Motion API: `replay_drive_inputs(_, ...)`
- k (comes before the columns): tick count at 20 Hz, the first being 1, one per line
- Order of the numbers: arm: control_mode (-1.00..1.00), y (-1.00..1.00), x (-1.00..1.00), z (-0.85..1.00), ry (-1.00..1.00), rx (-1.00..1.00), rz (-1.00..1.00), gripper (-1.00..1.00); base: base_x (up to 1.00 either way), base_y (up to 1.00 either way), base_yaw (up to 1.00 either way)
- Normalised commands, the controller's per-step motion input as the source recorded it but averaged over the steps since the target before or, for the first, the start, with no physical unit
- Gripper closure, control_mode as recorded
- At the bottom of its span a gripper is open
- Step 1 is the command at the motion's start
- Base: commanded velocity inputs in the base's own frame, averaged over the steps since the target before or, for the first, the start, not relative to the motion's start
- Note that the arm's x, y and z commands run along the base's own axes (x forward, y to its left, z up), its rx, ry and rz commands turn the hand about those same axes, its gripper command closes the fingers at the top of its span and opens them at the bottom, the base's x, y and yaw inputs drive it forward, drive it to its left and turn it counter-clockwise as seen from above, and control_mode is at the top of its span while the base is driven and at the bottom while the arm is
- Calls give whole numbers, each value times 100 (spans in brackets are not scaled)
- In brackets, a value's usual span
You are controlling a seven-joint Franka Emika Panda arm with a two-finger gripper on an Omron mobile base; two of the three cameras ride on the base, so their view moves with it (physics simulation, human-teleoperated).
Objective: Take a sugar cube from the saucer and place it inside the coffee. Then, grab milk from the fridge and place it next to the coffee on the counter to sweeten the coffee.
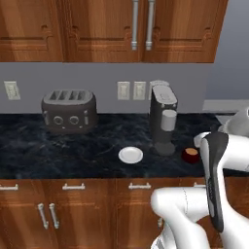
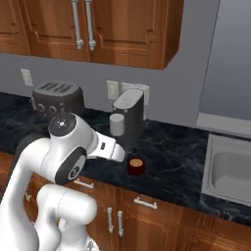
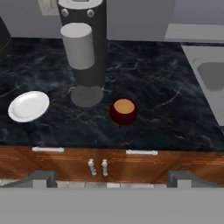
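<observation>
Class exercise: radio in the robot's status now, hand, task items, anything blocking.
Hand open, back off the black marble counter. Small round white saucer bare; squat dark red coffee cup beside the grey coffee machine. Nothing blocking.

saucer: my small round white plate, the saucer (image 1: 131, 155) (image 3: 29, 106), lies flat and bare near the front edge of the counter (image 1: 58, 151) (image 2: 181, 162) (image 3: 166, 109).
coffee: my squat dark red cup, the coffee (image 1: 191, 155) (image 2: 136, 166) (image 3: 124, 111), stands upright with light tan liquid on top, close to the counter's front edge, well apart from the saucer.
counter: black marble with white veins, over brown cabinets.
</observation>
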Motion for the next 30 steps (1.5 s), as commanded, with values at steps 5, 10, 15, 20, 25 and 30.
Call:
replay_drive_inputs(5,100,0,0,0,0,0,0,-100,-29,20,82)
replay_drive_inputs(10,100,0,0,0,0,0,0,-100,0,30,95)
replay_drive_inputs(15,100,0,0,0,0,0,0,-100,18,30,89)
replay_drive_inputs(20,100,0,0,0,0,0,0,-100,2,25,96)
replay_drive_inputs(25,100,0,0,0,0,0,0,-100,0,11,100)
replay_drive_inputs(30,100,0,0,0,0,0,0,-100,0,16,99)
